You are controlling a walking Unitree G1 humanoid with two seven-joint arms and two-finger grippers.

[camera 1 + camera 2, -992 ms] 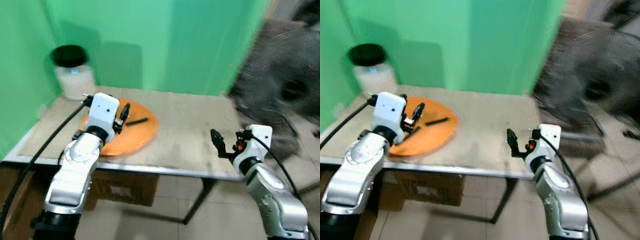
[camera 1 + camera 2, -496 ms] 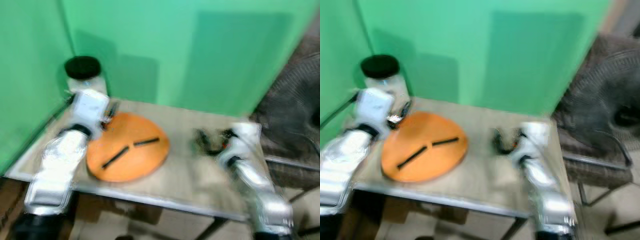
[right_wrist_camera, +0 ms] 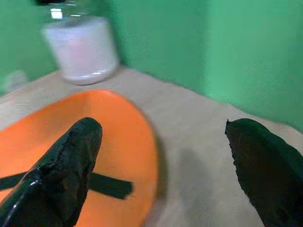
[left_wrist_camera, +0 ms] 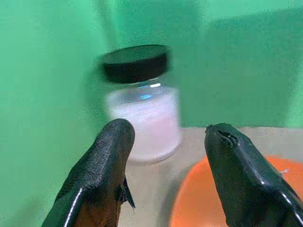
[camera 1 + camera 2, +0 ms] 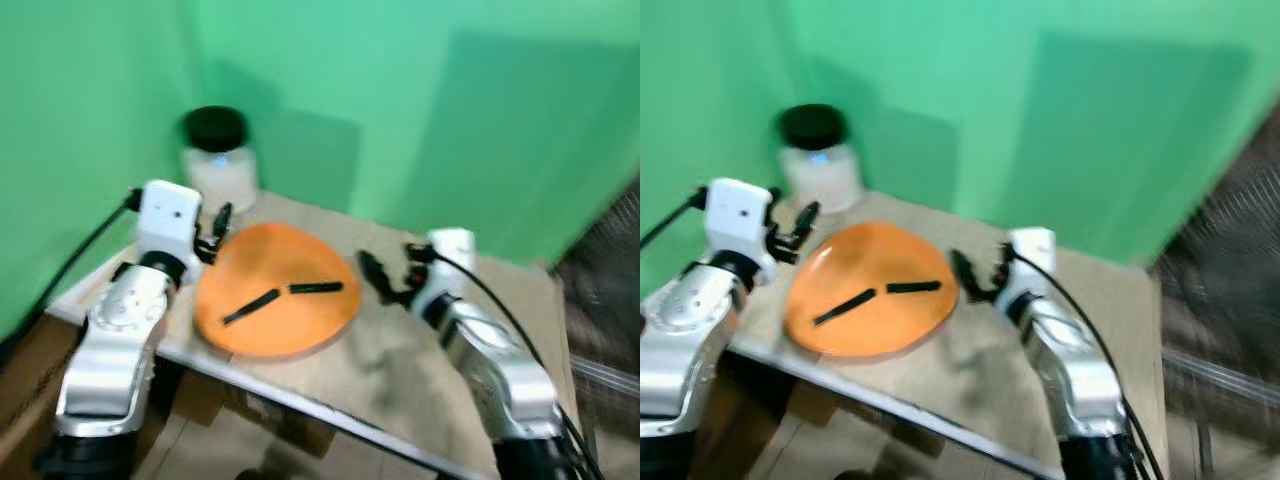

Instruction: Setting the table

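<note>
Green walls back our small table (image 5: 400, 370). We take the orange plate (image 5: 275, 300) as landmark: two dark sticks (image 5: 285, 297) lie on it, the jar (image 5: 218, 160) stands just behind it. Our left gripper (image 5: 215, 232) hovers at its jar-side rim, our right gripper (image 5: 375, 278) at the opposite rim, both spread wide and empty. Blurred views could make us nudge the plate off or knock the jar.

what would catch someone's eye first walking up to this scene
The big orange plate on the beige table stands out most against the green walls, with two black sticks lying on it. Behind it, in the corner, stands a glass jar with a black lid and white contents. The left gripper and right gripper, jaws open, flank the plate.
</note>
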